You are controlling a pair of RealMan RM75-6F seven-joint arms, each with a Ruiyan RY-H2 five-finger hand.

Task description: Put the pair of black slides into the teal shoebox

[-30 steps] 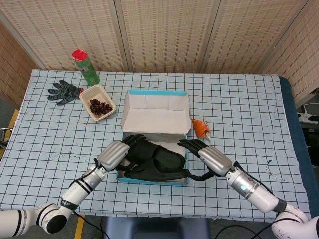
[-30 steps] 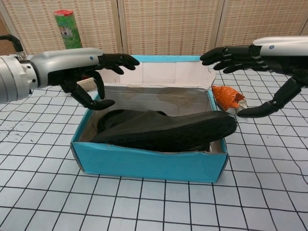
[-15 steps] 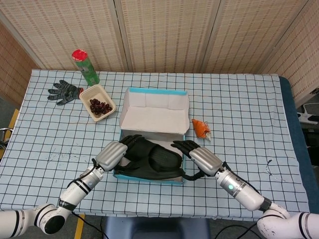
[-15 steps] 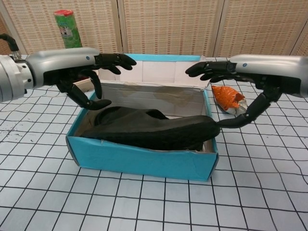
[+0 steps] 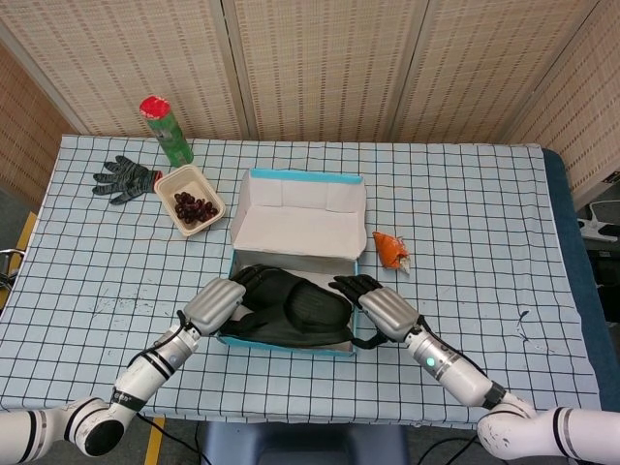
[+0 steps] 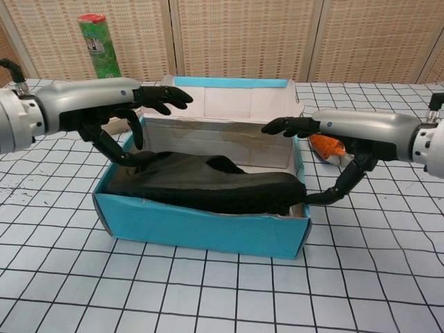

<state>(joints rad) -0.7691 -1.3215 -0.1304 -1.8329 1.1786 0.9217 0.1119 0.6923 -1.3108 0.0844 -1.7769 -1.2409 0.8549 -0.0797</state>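
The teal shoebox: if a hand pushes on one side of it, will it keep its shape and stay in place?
The teal shoebox looks like thin cardboard, so its walls would probably flex under a push. It sits flat on the checked tablecloth, so tipping seems unlikely, though it may slide. The black slides inside add some weight, which might steady it.

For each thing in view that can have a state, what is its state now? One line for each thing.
teal shoebox: open, lid standing up at the back.
black slides: lying in the box, top one near the rim.
left robot hand: fingers spread, thumb on the slides.
right robot hand: fingers spread, thumb at the slide's end.
green bottle: upright, red cap on.
tray of red fruit: filled.
orange wrapper: crumpled.
glove: lying flat.
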